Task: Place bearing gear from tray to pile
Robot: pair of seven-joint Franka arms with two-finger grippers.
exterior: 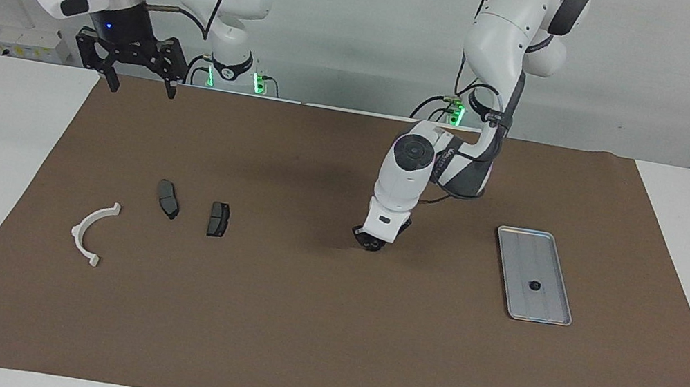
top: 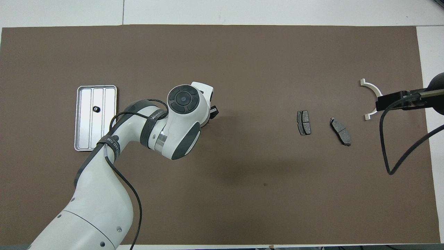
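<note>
Our left gripper (exterior: 370,242), nearly closed on something too small to identify, hangs over mid-mat; we should let it go here, on the mat. Our right gripper (exterior: 136,78) waits wide open.

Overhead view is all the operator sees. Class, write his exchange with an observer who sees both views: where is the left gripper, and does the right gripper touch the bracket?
Operator: The arm hides the left gripper. Where is it?
Observer: It hangs low over bare mat, between the tray and the pads.
Operator: The right gripper overlaps the bracket for me. Is it touching?
Observer: No. It is open and raised high over the mat's edge by the robots. The bracket lies untouched.
</note>
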